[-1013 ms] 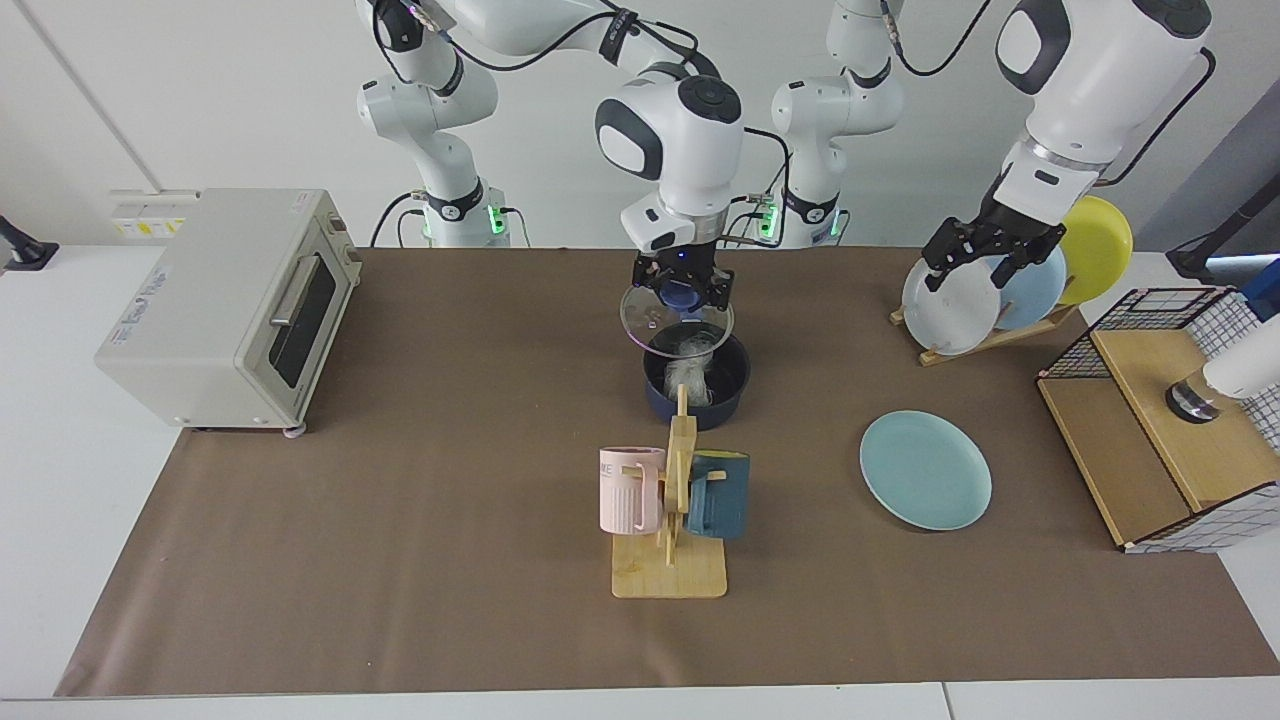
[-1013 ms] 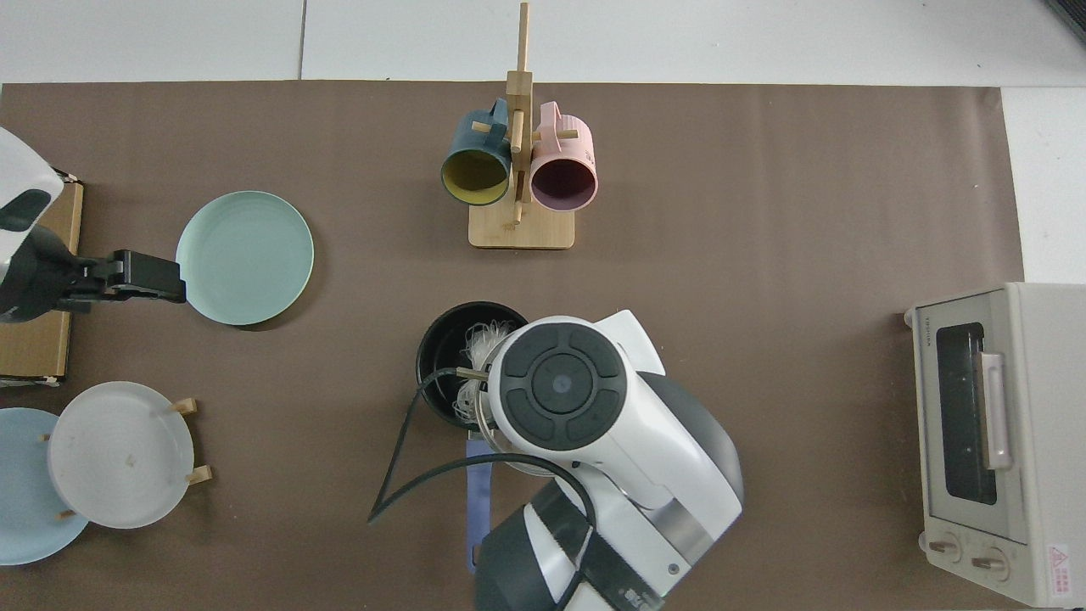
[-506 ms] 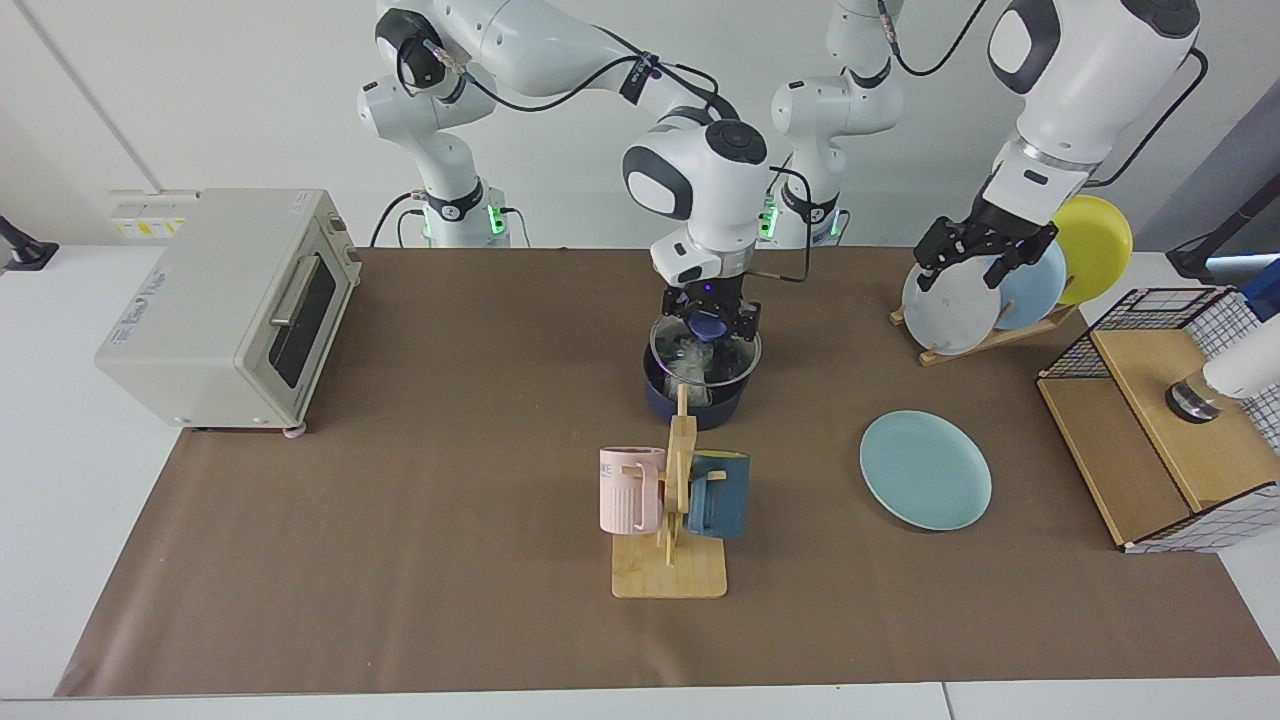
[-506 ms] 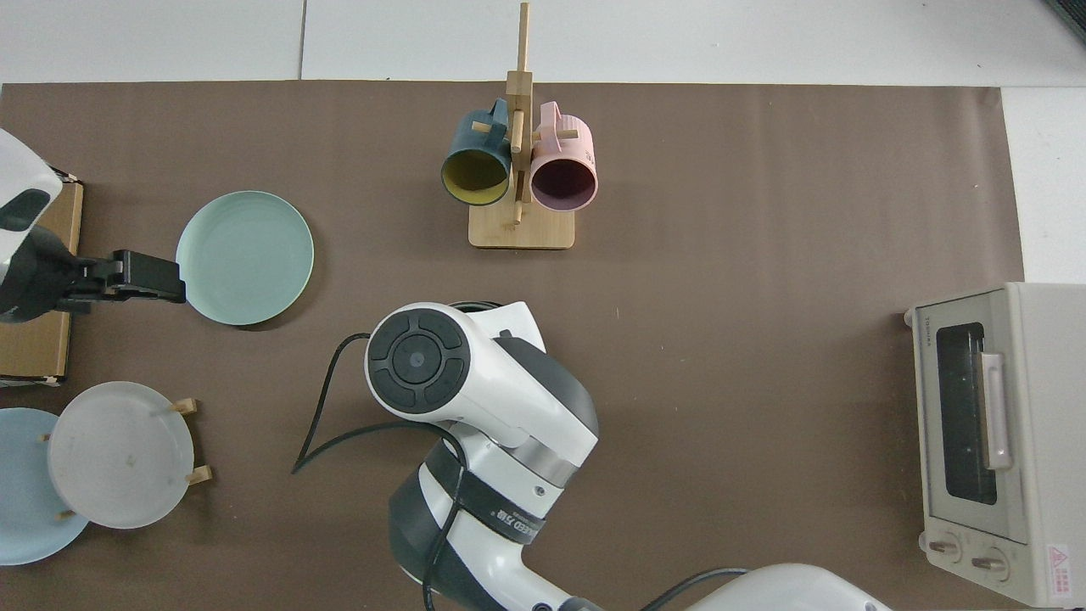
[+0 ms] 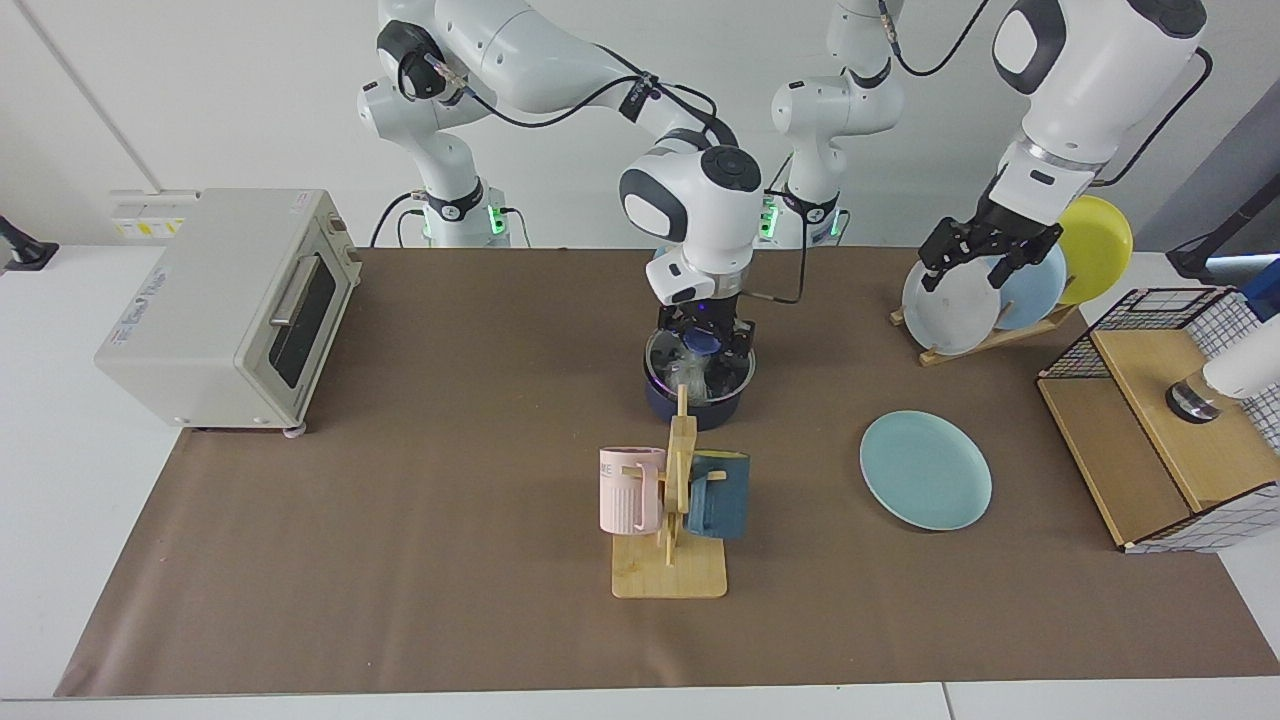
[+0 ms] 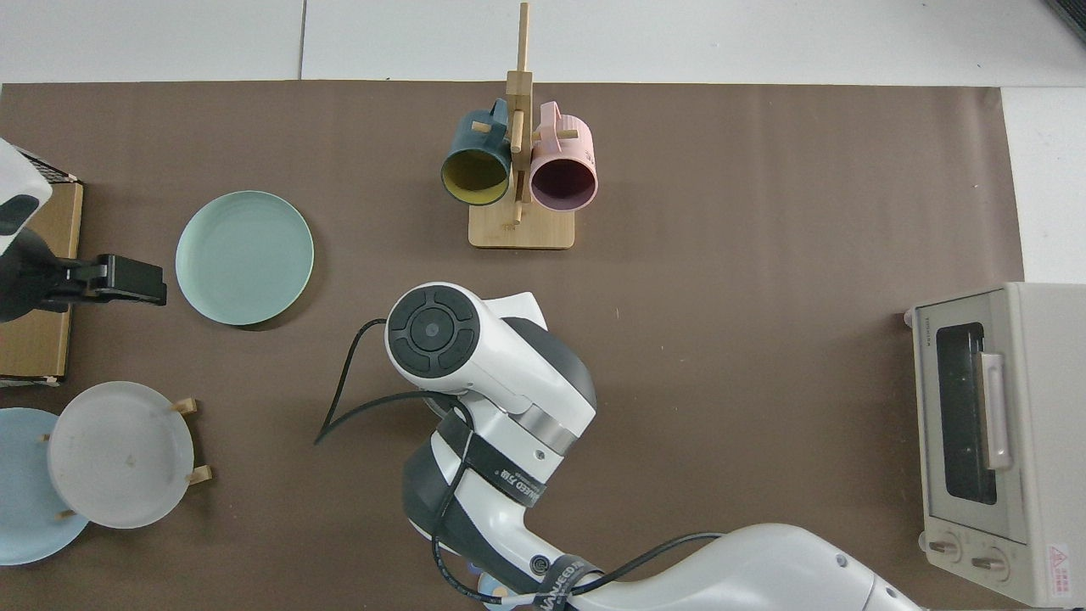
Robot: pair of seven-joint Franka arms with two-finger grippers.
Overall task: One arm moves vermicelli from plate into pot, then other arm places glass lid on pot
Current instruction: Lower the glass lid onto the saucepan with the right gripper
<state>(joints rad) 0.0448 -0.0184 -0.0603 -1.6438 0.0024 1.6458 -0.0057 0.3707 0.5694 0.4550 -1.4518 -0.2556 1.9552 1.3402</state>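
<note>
Clear glass lid (image 5: 699, 360), blue knob, sits on navy pot (image 5: 690, 404).

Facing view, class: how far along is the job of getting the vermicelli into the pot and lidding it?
Done: the teal plate lies bare, and white vermicelli shows inside the pot. In hand: the right gripper grips the blue knob of the glass lid, which sits on the pot's rim. Left: letting go and pulling back. The left gripper waits by the plate rack.
</note>
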